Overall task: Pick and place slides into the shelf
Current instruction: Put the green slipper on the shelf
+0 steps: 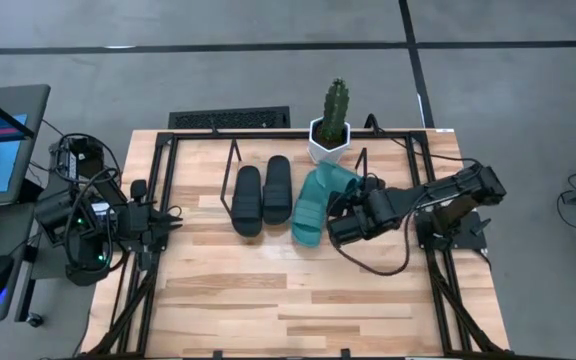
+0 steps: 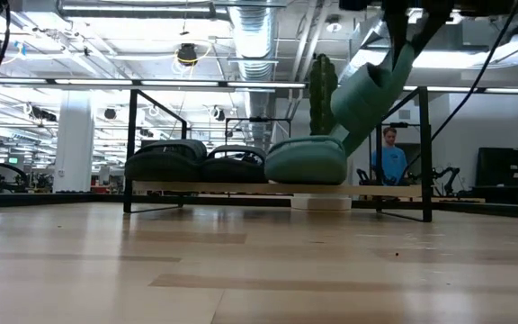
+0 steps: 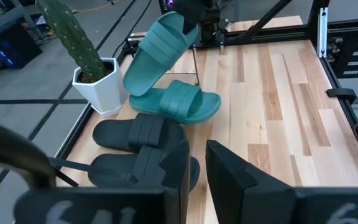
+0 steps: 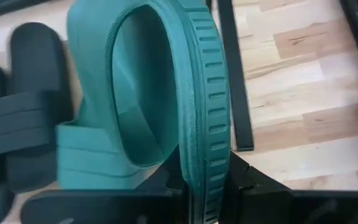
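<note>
- The wooden surface (image 1: pixel 298 300) sits in an open workshop with bare ducts overhead; a person in blue stands far behind it in the low view, well away from the arms.
- The shelf (image 1: pixel 233 150) of thin black rods runs across the far part of the surface, just in front of a potted cactus (image 1: pixel 332 120).
- Two black slides (image 1: pixel 262 197) lie side by side in it, and a first teal slide (image 1: pixel 308 215) lies flat beside them.
- The right tool (image 1: pixel 353 212) is pinching the second teal slide (image 4: pixel 166 87) by the edge of its sole, carried tilted, one end high, over the flat teal one.
- From the low view its lower end seems to touch or nearly touch the flat slide, though I cannot be sure.
- To finish well, the slide should move sideways toward the free end of the shelf, clear of its neighbour, then be levelled sole-down before release.
- Risks: dragging the resting teal slide out of line, or catching the shelf's upright end rod (image 4: pixel 232 74), which stands close by.
- The left tool (image 1: pixel 138 215) waits at the left edge of the surface, its fingers (image 3: pixel 229 180) slightly apart and holding nothing.
</note>
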You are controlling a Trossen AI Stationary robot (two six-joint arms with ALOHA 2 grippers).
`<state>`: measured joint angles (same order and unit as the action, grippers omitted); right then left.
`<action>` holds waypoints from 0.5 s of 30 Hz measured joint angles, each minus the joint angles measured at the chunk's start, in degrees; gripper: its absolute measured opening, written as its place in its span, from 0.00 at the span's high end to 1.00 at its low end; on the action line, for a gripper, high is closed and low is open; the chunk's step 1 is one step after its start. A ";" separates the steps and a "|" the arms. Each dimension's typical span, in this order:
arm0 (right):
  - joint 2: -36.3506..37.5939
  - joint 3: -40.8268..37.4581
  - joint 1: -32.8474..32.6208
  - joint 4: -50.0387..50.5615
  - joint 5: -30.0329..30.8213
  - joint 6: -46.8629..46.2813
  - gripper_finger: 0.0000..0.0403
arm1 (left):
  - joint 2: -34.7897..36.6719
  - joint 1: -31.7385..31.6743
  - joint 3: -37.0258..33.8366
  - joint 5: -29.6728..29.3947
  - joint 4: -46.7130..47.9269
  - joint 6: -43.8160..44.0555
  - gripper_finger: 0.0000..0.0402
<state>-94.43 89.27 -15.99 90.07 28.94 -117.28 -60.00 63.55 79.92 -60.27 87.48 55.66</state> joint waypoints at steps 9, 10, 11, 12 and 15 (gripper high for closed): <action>-6.76 -0.10 -1.89 0.36 -6.07 -4.77 0.92 | 0.01 0.00 0.02 0.00 0.00 0.00 0.89; -7.27 -0.10 -2.17 0.36 -6.42 -5.38 0.92 | 0.01 0.00 0.02 0.00 0.01 0.00 0.89; -7.68 0.02 -2.46 0.37 -6.79 -5.83 0.92 | 0.00 0.00 0.02 0.00 0.00 0.00 0.89; -8.00 0.39 -2.70 0.34 -7.13 -5.94 0.91 | 0.00 0.01 0.02 0.00 0.00 0.00 0.89; -8.07 1.64 -3.60 -2.68 -8.10 -5.42 0.84 | 0.01 0.02 0.02 0.00 0.02 -0.30 0.89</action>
<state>-102.50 90.91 -19.59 87.40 20.84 -122.70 -59.99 63.57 79.94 -60.27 87.50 55.36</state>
